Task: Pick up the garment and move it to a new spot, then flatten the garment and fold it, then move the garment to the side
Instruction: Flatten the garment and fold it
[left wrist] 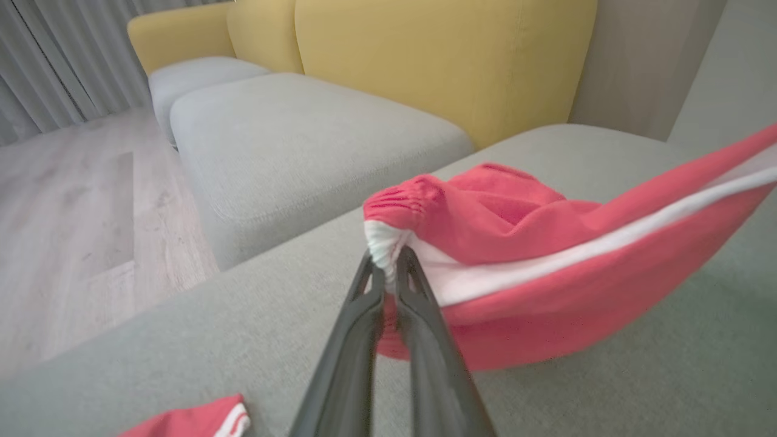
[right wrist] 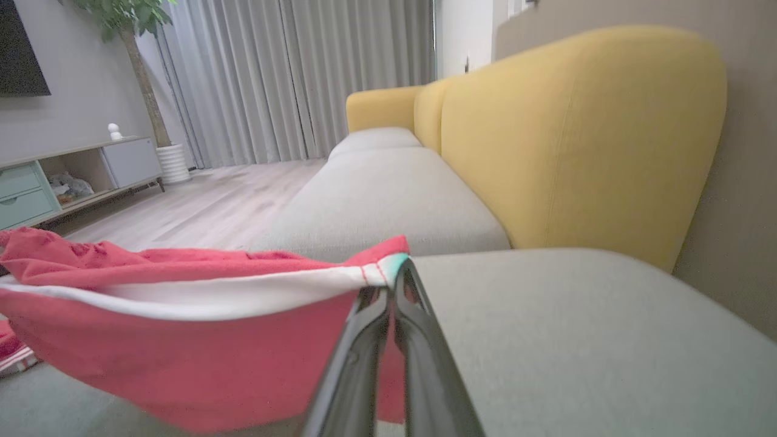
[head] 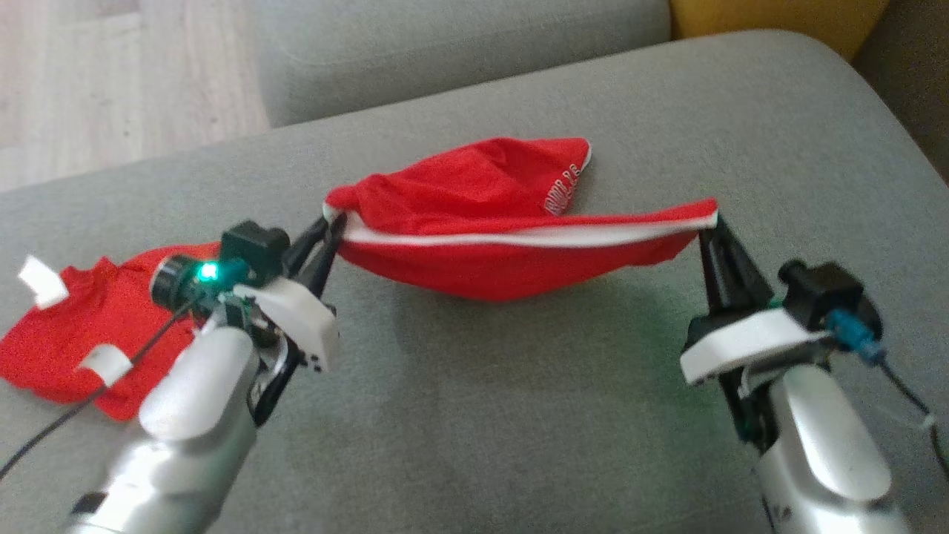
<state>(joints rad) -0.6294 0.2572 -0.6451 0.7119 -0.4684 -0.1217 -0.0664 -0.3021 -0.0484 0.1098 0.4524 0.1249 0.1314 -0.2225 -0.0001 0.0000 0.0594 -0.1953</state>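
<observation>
Over sofa (head: 519, 430): garment (head: 474, 263) between outstretched tools (head: 335, 224) (head: 709, 225)

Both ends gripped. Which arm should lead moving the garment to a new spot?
Right, probably. The right gripper, shut on the garment, has bare cushion around it. The left gripper holds the other end beside a second red garment, so leading left risks overlap.

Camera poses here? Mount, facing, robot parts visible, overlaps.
Head view: on the head, looking down at the grey fabric sofa cushion; left hand and right hand stretch the red garment with a white band.
Left wrist view: left wrist, along its dark fingers at one pinched corner, towards the yellow sofa backrest.
Right wrist view: right wrist, along its fingers at the other corner, towards grey curtains.
Shared: garment everywhere; backrest in both wrist views.
</observation>
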